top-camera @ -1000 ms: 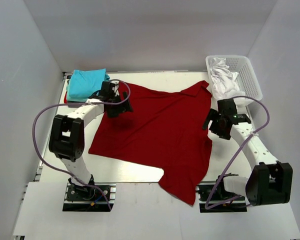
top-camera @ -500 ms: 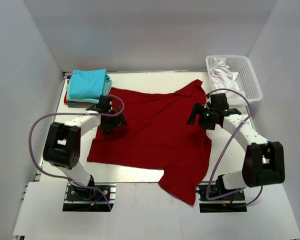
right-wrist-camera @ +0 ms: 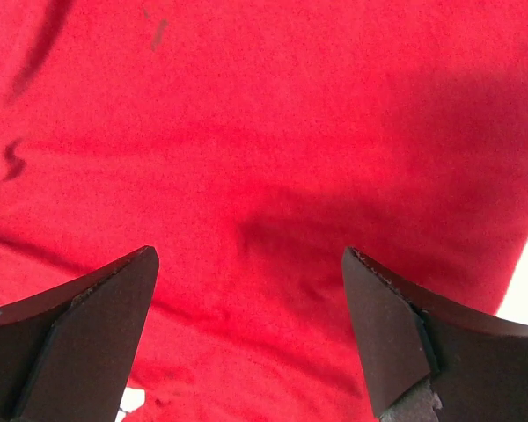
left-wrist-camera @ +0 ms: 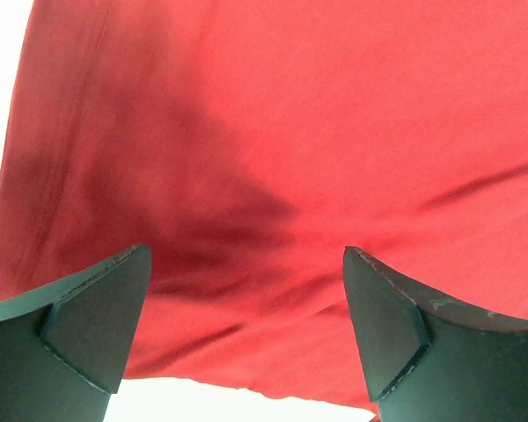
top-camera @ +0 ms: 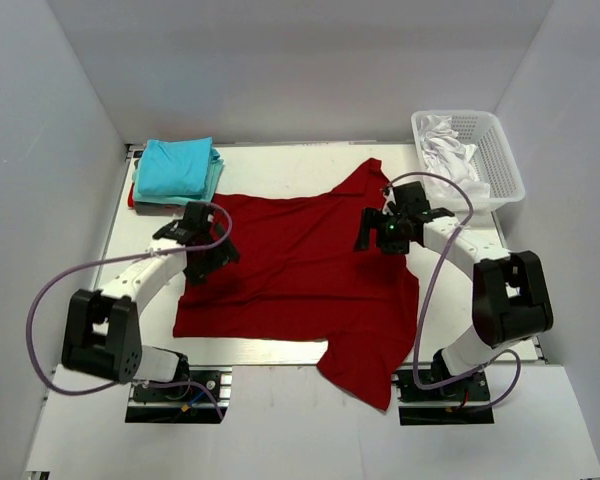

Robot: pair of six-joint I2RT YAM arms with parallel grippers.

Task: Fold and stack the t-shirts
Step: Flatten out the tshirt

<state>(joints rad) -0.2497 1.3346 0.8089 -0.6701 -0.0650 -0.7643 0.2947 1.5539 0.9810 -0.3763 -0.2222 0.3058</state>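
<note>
A large dark red t-shirt [top-camera: 300, 270] lies spread on the white table, one sleeve hanging past the near edge. Folded turquoise t-shirts [top-camera: 175, 168] are stacked at the far left corner. My left gripper [top-camera: 208, 262] hovers open just above the red shirt's left side. In the left wrist view the gripper [left-wrist-camera: 246, 325] has red cloth [left-wrist-camera: 273, 158] under it and nothing between its fingers [left-wrist-camera: 97, 325]. My right gripper [top-camera: 368, 232] stands open over the shirt's upper right part. The right wrist view shows this gripper [right-wrist-camera: 246, 325] over red cloth [right-wrist-camera: 273, 132], holding nothing.
A white mesh basket [top-camera: 505, 160] with white cloth [top-camera: 445, 145] in it stands at the far right corner. Bare table [top-camera: 280, 170] shows beyond the red shirt. Grey walls close in the table on three sides.
The left gripper has moved nearer and leftward along the shirt's left side. The right gripper has swung left onto the shirt. The shirt's far edge now lies closer in, bunched to a peak.
</note>
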